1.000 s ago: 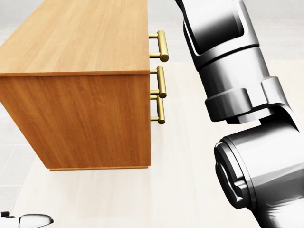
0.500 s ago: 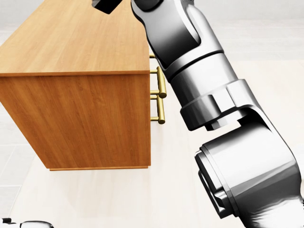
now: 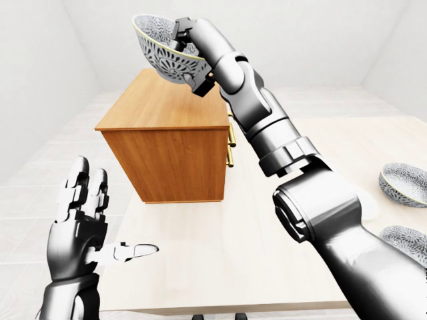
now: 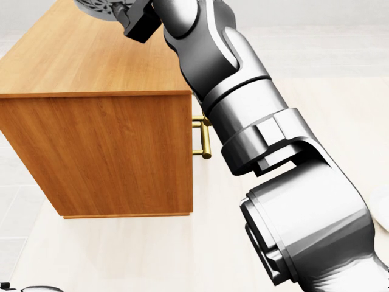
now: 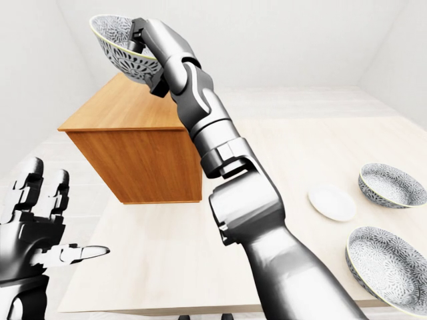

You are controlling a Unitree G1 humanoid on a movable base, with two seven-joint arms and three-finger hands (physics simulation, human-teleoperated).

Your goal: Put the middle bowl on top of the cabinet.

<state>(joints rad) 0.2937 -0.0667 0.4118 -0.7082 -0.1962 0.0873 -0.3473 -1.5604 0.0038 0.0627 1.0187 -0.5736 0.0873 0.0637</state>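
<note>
A patterned grey bowl with a pale rim hangs tilted in the air above the wooden cabinet. My right hand is shut on it, one finger inside the rim and one outside. In the head view only a sliver of the bowl shows at the top edge, over the cabinet's top. My left hand is raised at the lower left of the left-eye view, open and empty, well apart from the cabinet.
Two more patterned bowls and a small white plate lie at the table's right side. The cabinet stands on the pale table; gold handles stick out of its right face. My right arm crosses the middle.
In the head view my right arm has swung left over the cabinet, and the hand with the bowl has come into the top left. The arm now covers the upper handles.
</note>
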